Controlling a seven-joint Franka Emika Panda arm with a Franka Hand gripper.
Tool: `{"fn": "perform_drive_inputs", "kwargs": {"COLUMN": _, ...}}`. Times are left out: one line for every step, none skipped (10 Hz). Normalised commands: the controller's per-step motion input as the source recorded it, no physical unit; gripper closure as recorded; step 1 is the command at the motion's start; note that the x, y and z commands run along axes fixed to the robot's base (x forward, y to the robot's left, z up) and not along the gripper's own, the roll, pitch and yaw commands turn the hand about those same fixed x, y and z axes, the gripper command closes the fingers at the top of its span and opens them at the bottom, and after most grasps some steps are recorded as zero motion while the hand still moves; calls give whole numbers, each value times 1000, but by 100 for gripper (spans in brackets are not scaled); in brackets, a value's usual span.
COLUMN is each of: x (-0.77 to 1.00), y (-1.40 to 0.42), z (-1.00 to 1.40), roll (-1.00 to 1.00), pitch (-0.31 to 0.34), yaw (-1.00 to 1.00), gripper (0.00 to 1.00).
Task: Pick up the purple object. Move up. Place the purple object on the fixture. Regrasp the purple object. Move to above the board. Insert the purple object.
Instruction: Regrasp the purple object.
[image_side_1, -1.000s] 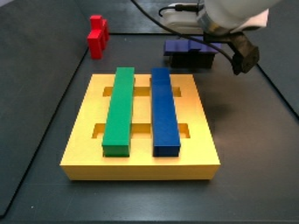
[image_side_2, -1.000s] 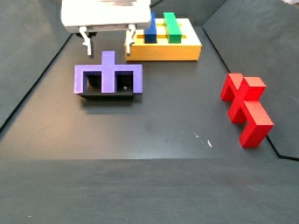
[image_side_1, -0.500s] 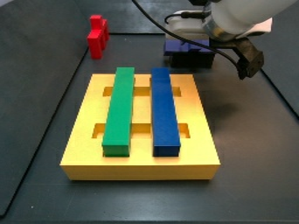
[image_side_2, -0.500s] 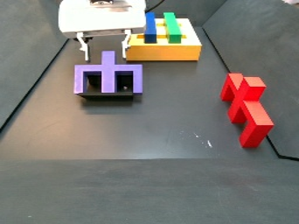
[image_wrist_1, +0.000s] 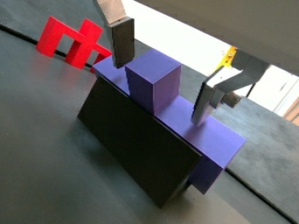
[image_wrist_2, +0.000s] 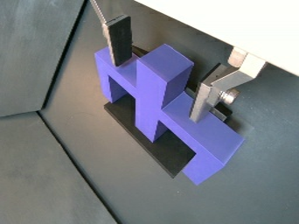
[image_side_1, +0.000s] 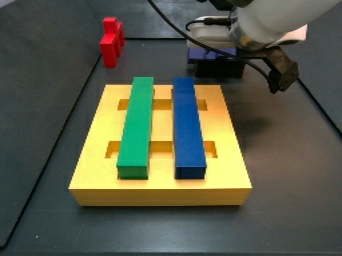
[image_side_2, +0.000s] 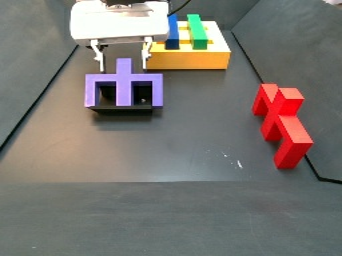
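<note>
The purple object (image_side_2: 123, 90) stands on the black fixture (image_side_2: 123, 110), its middle prong pointing up at the gripper. In both wrist views the gripper (image_wrist_1: 163, 86) is open and its fingers (image_wrist_2: 117, 48) stand on either side of that middle prong (image_wrist_2: 163, 83) with gaps showing; they do not touch it. The fixture shows as a black wall (image_wrist_1: 135, 149) under the purple object (image_wrist_1: 152, 83). In a side view the gripper (image_side_1: 225, 52) hangs over the purple object (image_side_1: 203, 52) behind the yellow board (image_side_1: 167, 165). The gripper (image_side_2: 120, 48) is right above the prong.
The board bears a long green bar (image_side_1: 138, 120) and a long blue bar (image_side_1: 189, 125). A red block (image_side_2: 281, 122) lies apart from the fixture; it also shows in a side view (image_side_1: 110, 38) and a wrist view (image_wrist_1: 68, 39). Black walls edge the floor.
The gripper has come down slightly around the purple object's middle prong and stays open. The purple object and the fixture have not moved.
</note>
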Motion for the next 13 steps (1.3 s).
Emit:
{"fn": "perform_drive_inputs", "kwargs": {"x": 51, "y": 0, "z": 0, "roll": 0, "pitch": 100, "yaw": -206, "gripper": 0}}
{"fn": "perform_drive_inputs", "kwargs": {"x": 0, "y": 0, "z": -17, "roll": 0, "pitch": 23, "yaw": -151, "gripper": 0}}
{"fn": "perform_drive_inputs", "kwargs": {"x": 0, "y": 0, "z": 0, "roll": 0, "pitch": 0, "yaw": 0, "gripper": 0}}
{"fn": "perform_drive_inputs", "kwargs": {"x": 0, "y": 0, "z": 0, "roll": 0, "pitch": 0, "yaw": 0, "gripper": 100}}
{"fn": "perform_drive_inputs", "kwargs": {"x": 0, "y": 0, "z": 0, "roll": 0, "pitch": 0, "yaw": 0, "gripper": 100}}
{"fn": "perform_drive_inputs", "kwargs": {"x": 0, "y": 0, "z": 0, "roll": 0, "pitch": 0, "yaw": 0, "gripper": 100}}
{"fn": "perform_drive_inputs", "kwargs": {"x": 0, "y": 0, "z": 0, "roll": 0, "pitch": 0, "yaw": 0, "gripper": 100}}
{"fn": "perform_drive_inputs", "kwargs": {"x": 0, "y": 0, "z": 0, "roll": 0, "pitch": 0, "yaw": 0, "gripper": 100}}
{"fn": "perform_drive_inputs", "kwargs": {"x": 0, "y": 0, "z": 0, "roll": 0, "pitch": 0, "yaw": 0, "gripper": 100}}
{"fn": "perform_drive_inputs", "kwargs": {"x": 0, "y": 0, "z": 0, "roll": 0, "pitch": 0, "yaw": 0, "gripper": 100}}
{"fn": "perform_drive_inputs", "kwargs": {"x": 0, "y": 0, "z": 0, "roll": 0, "pitch": 0, "yaw": 0, "gripper": 100}}
{"fn": "perform_drive_inputs", "kwargs": {"x": 0, "y": 0, "z": 0, "roll": 0, "pitch": 0, "yaw": 0, "gripper": 100}}
{"fn": "perform_drive_inputs", "kwargs": {"x": 0, "y": 0, "z": 0, "roll": 0, "pitch": 0, "yaw": 0, "gripper": 100}}
